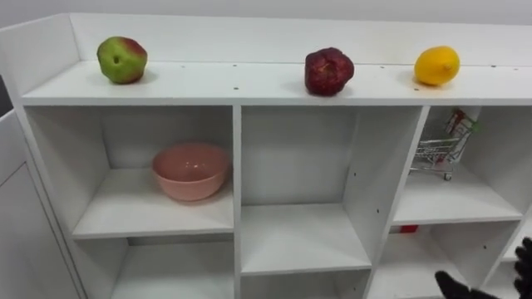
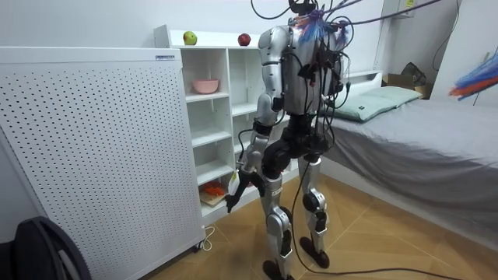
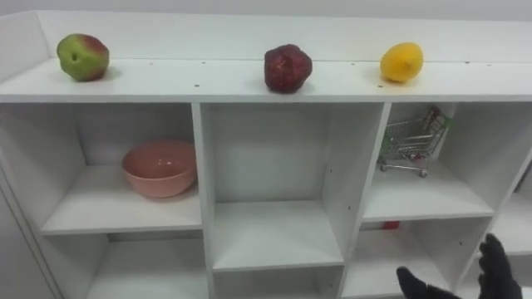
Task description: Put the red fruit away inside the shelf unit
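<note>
Three fruits lie on top of the white closet (image 1: 249,83): a green-red apple (image 1: 122,60) at the left, a dark red fruit (image 1: 328,71) in the middle and a yellow lemon (image 1: 437,66) at the right. My right hand (image 3: 499,267) comes in at the lower right corner, below the right compartments, with thumb and fingers spread apart and nothing in it. In the room view I stand facing the closet, and my left hand (image 2: 236,190) hangs low at my side near the lower shelves.
A pink bowl (image 1: 191,170) sits in the upper left compartment. A small wire shopping cart (image 1: 440,149) stands in the upper right compartment. A white perforated panel (image 2: 93,148) stands at the room view's left, a bed (image 2: 420,124) behind me.
</note>
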Tool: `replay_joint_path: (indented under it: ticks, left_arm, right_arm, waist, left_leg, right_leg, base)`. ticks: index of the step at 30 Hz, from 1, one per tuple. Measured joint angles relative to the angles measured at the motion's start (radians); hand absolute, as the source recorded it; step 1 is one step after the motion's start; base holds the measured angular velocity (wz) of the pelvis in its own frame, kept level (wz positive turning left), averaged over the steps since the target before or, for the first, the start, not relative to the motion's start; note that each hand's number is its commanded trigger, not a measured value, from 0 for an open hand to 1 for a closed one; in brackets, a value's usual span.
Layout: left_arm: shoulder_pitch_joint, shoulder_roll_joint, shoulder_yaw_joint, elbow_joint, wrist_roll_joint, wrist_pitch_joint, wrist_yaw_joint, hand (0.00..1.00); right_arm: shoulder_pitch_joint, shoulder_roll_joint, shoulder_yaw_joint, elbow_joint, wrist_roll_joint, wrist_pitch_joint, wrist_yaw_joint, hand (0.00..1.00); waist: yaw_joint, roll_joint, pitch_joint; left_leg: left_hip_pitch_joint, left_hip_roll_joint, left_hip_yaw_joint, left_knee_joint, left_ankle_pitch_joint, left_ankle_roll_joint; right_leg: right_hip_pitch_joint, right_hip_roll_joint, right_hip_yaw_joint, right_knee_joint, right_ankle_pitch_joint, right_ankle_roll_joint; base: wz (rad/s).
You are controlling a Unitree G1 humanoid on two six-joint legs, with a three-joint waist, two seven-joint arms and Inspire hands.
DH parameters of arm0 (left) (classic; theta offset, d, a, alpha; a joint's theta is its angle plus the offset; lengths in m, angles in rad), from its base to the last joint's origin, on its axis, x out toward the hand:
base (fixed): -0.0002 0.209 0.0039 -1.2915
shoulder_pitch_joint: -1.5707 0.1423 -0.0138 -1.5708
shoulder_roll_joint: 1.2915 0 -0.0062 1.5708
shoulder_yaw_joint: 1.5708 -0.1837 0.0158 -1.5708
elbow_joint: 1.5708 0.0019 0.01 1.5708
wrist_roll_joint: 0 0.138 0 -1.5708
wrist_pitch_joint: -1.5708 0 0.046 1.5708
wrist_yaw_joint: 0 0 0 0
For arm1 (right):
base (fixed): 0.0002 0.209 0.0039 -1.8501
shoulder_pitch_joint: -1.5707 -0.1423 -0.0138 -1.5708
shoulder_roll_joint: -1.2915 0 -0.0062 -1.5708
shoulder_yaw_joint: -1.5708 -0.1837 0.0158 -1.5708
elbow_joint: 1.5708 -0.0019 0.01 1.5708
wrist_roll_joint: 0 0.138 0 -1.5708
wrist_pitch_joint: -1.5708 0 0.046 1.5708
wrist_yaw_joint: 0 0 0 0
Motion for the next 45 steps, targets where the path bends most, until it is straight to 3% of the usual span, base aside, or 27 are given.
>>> replay_joint_path:
  ticks: [5,9,13,17,22,37,45]
  left_arm:
    - [0.003,0.0,-0.014,-0.009,-0.009,0.004,-0.014,0.0]
    - [0.006,0.0,-0.014,-0.022,-0.009,0.002,-0.031,0.0]
    - [0.007,0.001,-0.015,-0.034,-0.009,0.002,-0.047,0.0]
    - [0.005,0.003,-0.016,-0.036,-0.009,0.0,-0.052,0.0]
    - [-0.01,0.02,-0.054,-0.035,-0.009,-0.001,-0.067,0.0]
    - [-0.014,0.028,-0.053,-0.066,-0.008,0.002,-0.085,0.0]
    - [-0.015,0.033,-0.054,-0.066,-0.007,0.015,-0.096,0.0]
  right_arm:
    - [-0.042,-0.009,0.019,-0.131,-0.085,-0.002,-0.037,0.0]
    - [-0.095,-0.042,0.025,-0.232,-0.156,-0.003,-0.042,0.0]
    - [-0.184,-0.076,0.028,-0.28,-0.17,-0.009,-0.058,0.0]
    - [-0.241,-0.081,0.03,-0.301,-0.19,-0.025,-0.057,0.0]
    - [-0.303,-0.128,0.055,-0.301,-0.188,-0.025,-0.057,0.0]
    - [-0.385,-0.173,0.079,-0.297,-0.143,-0.02,0.026,0.0]
    - [-0.398,-0.176,0.079,-0.297,-0.144,0.001,0.06,0.0]
  waist:
    - [0.014,0.011,-0.0003]
    - [0.026,0.016,-0.0041]
    - [0.023,0.001,-0.0032]
    - [0.026,-0.02,-0.001]
    - [0.047,-0.026,0.0042]
    - [0.057,-0.034,0.0044]
    - [0.064,-0.033,0.0041]
  left_leg:
    - [-0.004,0.001,0.0,0.0,0.0,0.0]
    - [-0.002,0.001,-0.002,0.001,0.0,0.0]
    - [-0.003,0.001,-0.006,0.004,0.0,0.001]
    - [-0.017,0.002,-0.012,0.014,0.0,0.001]
    - [-0.015,0.002,-0.015,0.015,0.0,0.001]
    - [-0.031,0.002,-0.046,0.019,0.001,0.001]
    - [-0.033,0.001,-0.056,0.02,0.001,0.001]
  right_leg:
    - [0.003,0.0,-0.023,-0.001,0.0,0.0]
    - [-0.002,0.0,-0.025,0.002,0.0,0.0]
    - [0.003,0.0,-0.03,0.002,0.0,0.0]
    - [0.0,-0.001,-0.037,0.007,0.0,0.0]
    - [-0.001,-0.002,-0.048,0.014,0.0,0.0]
    - [-0.002,-0.003,-0.084,0.014,0.0,0.0]
    - [-0.003,-0.003,-0.088,0.014,0.0,0.0]
  base:
    - [0.0]
    - [0.0]
    - [0.04]
    - [0.05]
    - [0.01]
    - [0.05]
    - [0.02]
